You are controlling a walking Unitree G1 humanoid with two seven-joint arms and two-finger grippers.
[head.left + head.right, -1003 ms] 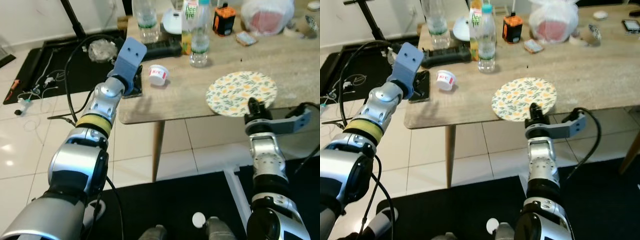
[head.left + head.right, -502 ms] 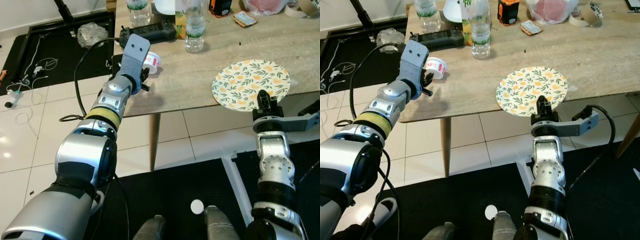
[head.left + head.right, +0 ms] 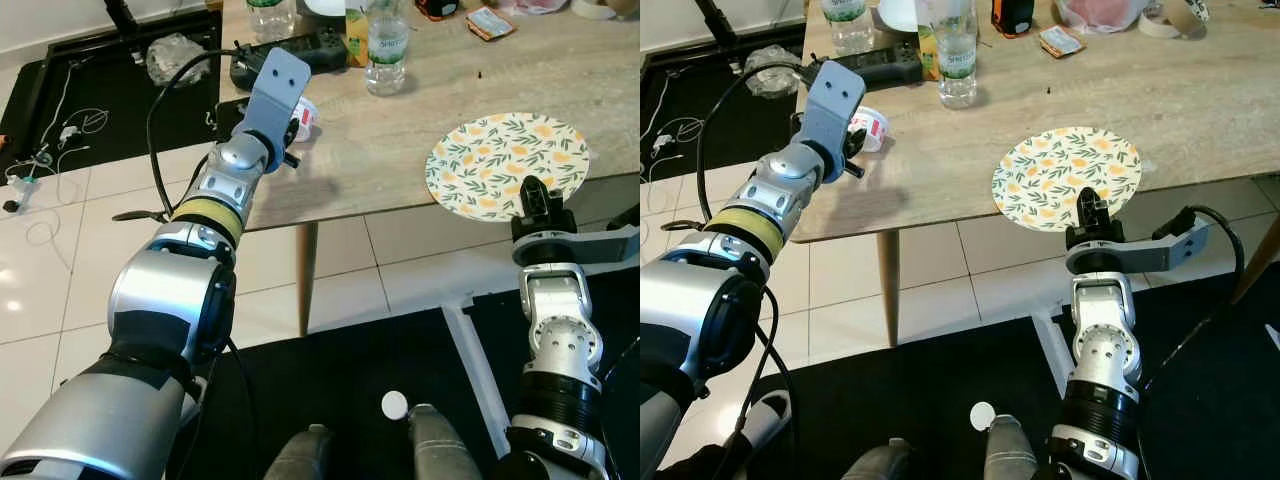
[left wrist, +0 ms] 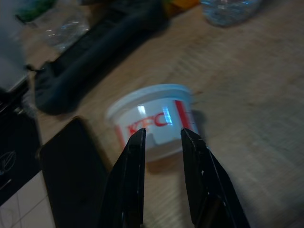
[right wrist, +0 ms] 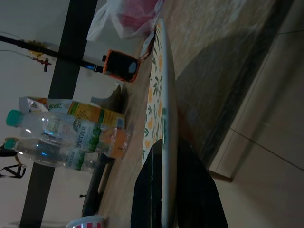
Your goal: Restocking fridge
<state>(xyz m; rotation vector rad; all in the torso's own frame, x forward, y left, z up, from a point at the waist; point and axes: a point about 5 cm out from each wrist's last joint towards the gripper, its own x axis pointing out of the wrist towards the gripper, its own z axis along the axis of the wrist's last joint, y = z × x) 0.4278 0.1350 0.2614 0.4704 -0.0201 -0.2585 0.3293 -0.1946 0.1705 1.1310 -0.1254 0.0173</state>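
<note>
The two head views look steeply down from above the near table (image 3: 400, 150) edge, sharing both arms and the plate (image 3: 1065, 175), while each wrist view looks along its fingers, close on the cup (image 4: 152, 118) or the plate's rim.

I am seeing two clear plastic water bottles (image 3: 957, 60) (image 3: 845, 20), one juice carton (image 3: 355, 20), one white KFC tub (image 4: 153, 121), one flowered plate (image 3: 1065, 176), one orange-and-black device (image 3: 1012, 14), one plastic bag (image 3: 1108, 12), one tape roll (image 3: 1155, 22) and one black phone (image 4: 71, 178) sitting on one wooden table (image 3: 1200, 100).
</note>
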